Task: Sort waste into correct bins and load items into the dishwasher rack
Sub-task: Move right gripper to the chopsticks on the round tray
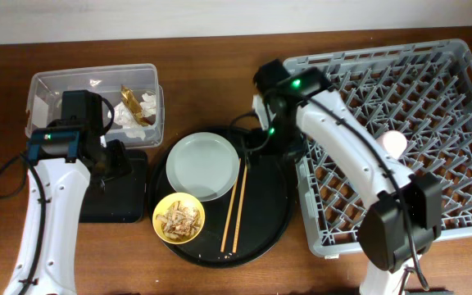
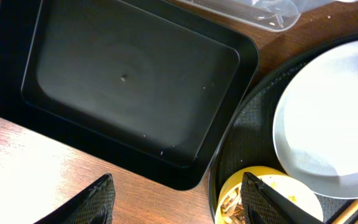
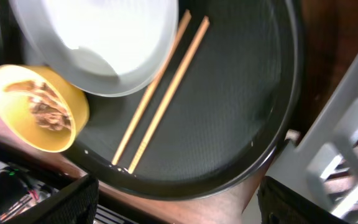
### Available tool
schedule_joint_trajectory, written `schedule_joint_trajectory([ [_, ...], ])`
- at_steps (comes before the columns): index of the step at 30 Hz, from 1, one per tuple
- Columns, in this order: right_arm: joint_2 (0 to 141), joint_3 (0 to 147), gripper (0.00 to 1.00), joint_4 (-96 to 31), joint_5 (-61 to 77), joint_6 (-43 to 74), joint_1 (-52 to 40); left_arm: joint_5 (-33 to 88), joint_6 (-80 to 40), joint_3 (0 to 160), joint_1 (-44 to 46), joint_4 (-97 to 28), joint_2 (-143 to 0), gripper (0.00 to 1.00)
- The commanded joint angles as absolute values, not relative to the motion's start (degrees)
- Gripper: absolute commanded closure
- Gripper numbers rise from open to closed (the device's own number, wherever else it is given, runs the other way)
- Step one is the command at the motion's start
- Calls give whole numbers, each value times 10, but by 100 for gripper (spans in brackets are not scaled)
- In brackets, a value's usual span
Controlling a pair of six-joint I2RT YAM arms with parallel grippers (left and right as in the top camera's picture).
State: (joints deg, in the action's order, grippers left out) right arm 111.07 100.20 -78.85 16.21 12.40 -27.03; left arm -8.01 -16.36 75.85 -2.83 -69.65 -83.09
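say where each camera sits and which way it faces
Overhead: fixed above the table, facing straight down; left arm and right arm show, plus dishwasher rack and clear tub.
Left wrist: faces down at the flat black tray; left gripper tips open at the bottom edge.
Right wrist: faces down at the chopsticks; right gripper tips in the bottom corners.
All three share the yellow bowl and grey plate.

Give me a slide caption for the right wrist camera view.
Open right gripper above a round tray, chopsticks, grey plate and yellow bowl of food scraps.
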Motion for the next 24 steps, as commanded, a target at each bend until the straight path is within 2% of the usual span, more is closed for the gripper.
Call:
schedule_joint_trajectory([
  [1, 1119, 922, 18, -763, 139, 192, -300, -88, -171, 760, -32, -696, -824, 35],
  [6, 1119, 811, 20, -645, 122, 235, -369, -88, -171, 760, -32, -695, -824, 35],
  [14, 1119, 705, 21, -533, 94, 341, -433, -88, -171, 760, -32, -695, -824, 35],
  [18, 1119, 676, 30, -501, 78, 368, -434, -88, -171, 760, -32, -695, -824, 35],
  [20, 1119, 676, 41, -502, 68, 370, -434, -88, -171, 760, -32, -695, -824, 35],
  [21, 1119, 676, 53, -504, 67, 370, -434, -88, -171, 760, -32, -695, -824, 35],
  [22, 1119, 676, 58, -506, 61, 376, -434, -88, -171, 760, -32, -695, -824, 35],
  [24, 1119, 676, 58, -517, 40, 399, -434, -88, -171, 760, -32, -695, -824, 35],
])
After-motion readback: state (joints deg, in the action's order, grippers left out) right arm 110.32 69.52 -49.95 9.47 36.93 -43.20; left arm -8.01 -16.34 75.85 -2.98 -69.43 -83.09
